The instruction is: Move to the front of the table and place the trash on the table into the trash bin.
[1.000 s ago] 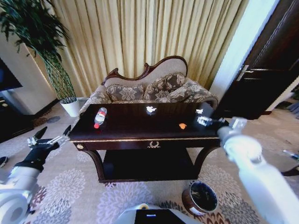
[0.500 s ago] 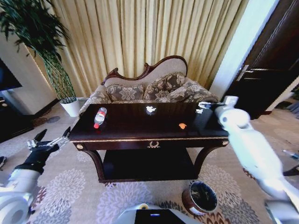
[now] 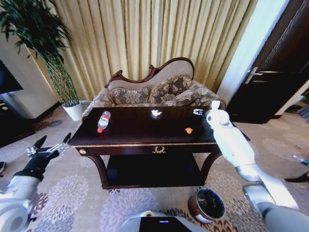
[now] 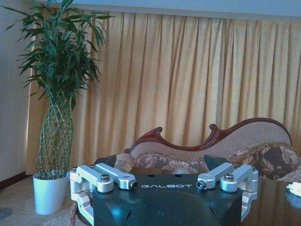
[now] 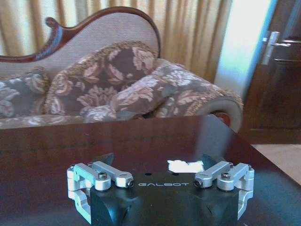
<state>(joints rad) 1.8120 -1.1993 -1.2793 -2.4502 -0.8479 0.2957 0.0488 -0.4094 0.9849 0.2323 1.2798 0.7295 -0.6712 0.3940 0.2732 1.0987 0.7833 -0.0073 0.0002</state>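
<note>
In front of the robot stands the dark glossy table [image 3: 145,133], and the right arm is stretched far over its right end, so that the right gripper [image 3: 199,112] hangs low above the far right corner of the top. From its own wrist camera the jaws stand spread apart with nothing between them, and a white crumpled scrap [image 5: 185,165] lies on the wood just ahead of them, in the line of the opening. I judge that the arm is held this way because this scrap is the piece of trash it wants first: the jaws are released and level with the table so they can close around it.

The other trash is well apart from this gripper. A clear plastic bottle [image 3: 103,121] with red cap lies on its side near the left end of the table, a second white scrap [image 3: 156,113] rests near the middle toward the sofa [image 3: 154,92], and a tiny orange piece [image 3: 189,130] sits nearer to the front edge on the right half.

The small brown trash bin [image 3: 206,205] stands on the carpet [image 3: 72,193], beside the right front leg of the table, on the same side as the working arm, which seems convenient for dropping things.

The left gripper [image 3: 48,147] waits well above table height off the left end of the table, away from everything, its jaws also released and holding nothing.
</note>
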